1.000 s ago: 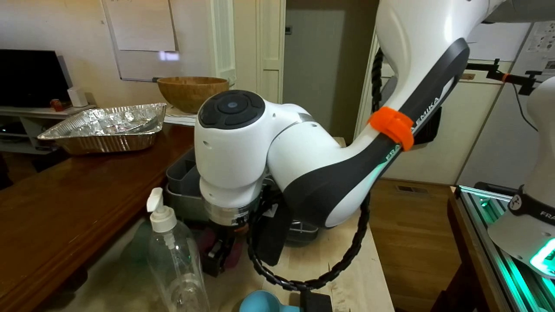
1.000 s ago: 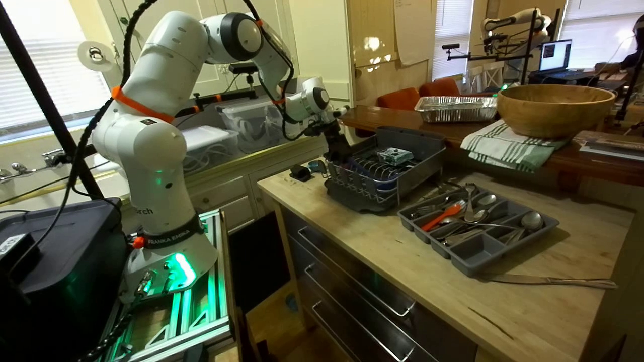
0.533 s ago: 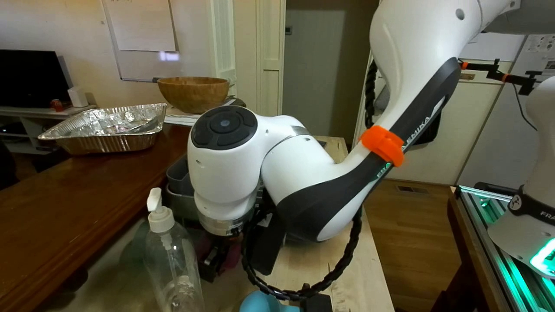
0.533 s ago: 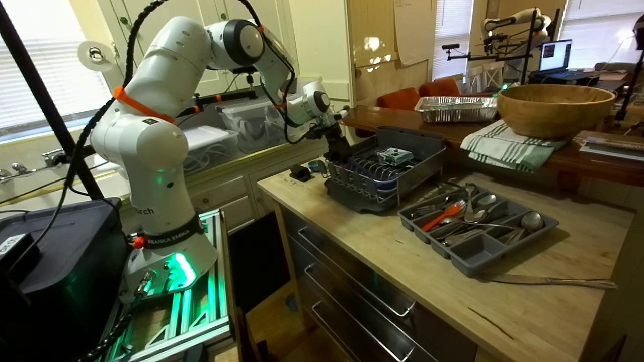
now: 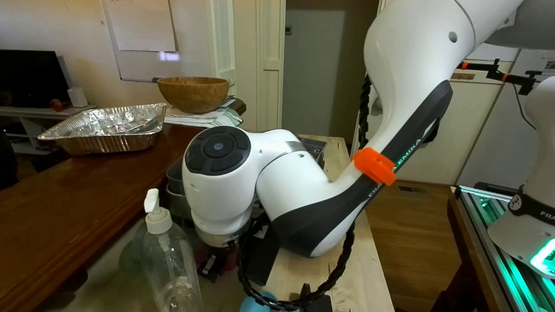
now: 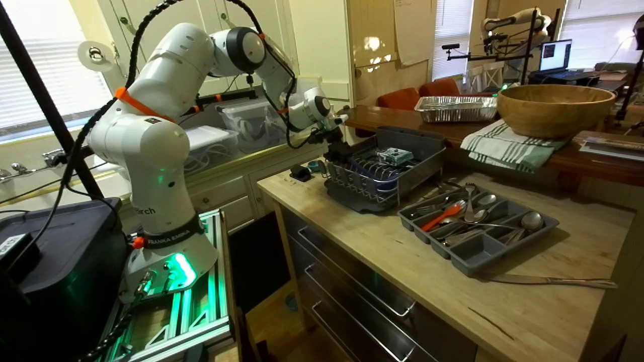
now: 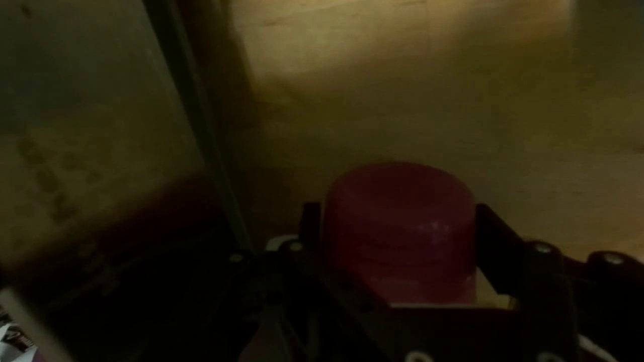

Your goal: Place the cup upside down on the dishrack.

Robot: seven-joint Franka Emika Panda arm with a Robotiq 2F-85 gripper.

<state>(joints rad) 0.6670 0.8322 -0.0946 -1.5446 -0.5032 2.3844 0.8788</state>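
The magenta cup [image 7: 402, 236] shows dark but whole-sided in the wrist view, with a finger [image 7: 498, 246] by its right side and the opposite finger by its left. My gripper [image 7: 397, 216] is closing on it, down by the wooden counter. Which way up the cup stands I cannot tell. In an exterior view the gripper [image 5: 212, 266] is partly shaded below the wrist, a dim magenta patch behind it. The dark grey dishrack [image 6: 357, 201] stands right beside the gripper [image 6: 336, 153]; much of it is hidden behind the arm in an exterior view [image 5: 177, 201].
A clear soap bottle [image 5: 171, 260] stands close to the gripper, with a blue round thing [image 5: 256, 303] nearby. A blue item and a small foil-like packet [image 6: 395, 156] sit in the rack. The cutlery tray [image 6: 475, 251] lies past it. A raised wooden ledge [image 5: 86, 195] borders the counter.
Over the last second the arm has sunk lower, its wrist coming down towards the counter, and the jaws have begun to draw together. The rack and the bottle stay about where they were.
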